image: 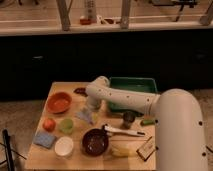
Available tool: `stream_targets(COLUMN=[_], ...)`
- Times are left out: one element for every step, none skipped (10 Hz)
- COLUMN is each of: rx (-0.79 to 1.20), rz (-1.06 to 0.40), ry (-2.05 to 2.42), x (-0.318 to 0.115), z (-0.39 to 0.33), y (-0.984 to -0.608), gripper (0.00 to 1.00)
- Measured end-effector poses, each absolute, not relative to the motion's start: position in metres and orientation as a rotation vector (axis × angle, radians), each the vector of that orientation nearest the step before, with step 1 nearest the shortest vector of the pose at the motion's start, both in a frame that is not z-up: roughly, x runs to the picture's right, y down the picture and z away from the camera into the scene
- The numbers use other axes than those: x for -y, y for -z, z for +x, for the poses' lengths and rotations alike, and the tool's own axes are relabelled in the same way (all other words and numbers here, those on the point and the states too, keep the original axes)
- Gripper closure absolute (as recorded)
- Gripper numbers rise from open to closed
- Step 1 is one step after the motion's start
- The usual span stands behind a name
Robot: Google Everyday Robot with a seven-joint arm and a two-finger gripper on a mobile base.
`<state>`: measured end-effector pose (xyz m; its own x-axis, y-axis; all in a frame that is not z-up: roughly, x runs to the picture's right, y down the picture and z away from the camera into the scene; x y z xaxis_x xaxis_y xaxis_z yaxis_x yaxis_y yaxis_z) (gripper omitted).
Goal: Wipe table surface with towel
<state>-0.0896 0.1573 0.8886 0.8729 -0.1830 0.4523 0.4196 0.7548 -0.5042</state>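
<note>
A crumpled grey-blue towel (86, 116) lies on the wooden table (77, 158), left of the middle. My white arm reaches in from the lower right, bends at the far side of the table and points down. My gripper (91, 107) is at the towel's upper edge, on or just above it. The towel's right part is hidden by the wrist.
Around the towel are an orange bowl (59, 102), a red fruit (48, 124), a green cup (66, 125), a blue sponge (45, 139), a white bowl (64, 146) and a dark bowl (95, 141). A green tray (134, 92), a dark cup (129, 118), a utensil (124, 131) and a banana (122, 150) lie to the right.
</note>
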Motion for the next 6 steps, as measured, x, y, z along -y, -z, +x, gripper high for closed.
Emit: stream_targets(rx=[0.398, 0.397, 0.392, 0.388, 0.381, 0.373], rz=[-0.652, -0.661, -0.671, -0.684, -0.682, -0.688], ry=[0.342, 0.340, 0.340, 0.333, 0.328, 0.325], x=[-0.1592, -0.1603, -0.1617, -0.1627, -0.1620, -0.1626], z=[-0.0904, -0.0906, -0.0900, -0.0896, -0.0885, -0.0865], y=[-0.8919, -0.8933, -0.8941, -0.8943, -0.8955, -0.8950], gripper=[0.35, 0.43, 0.51, 0.63, 0.73, 0.83])
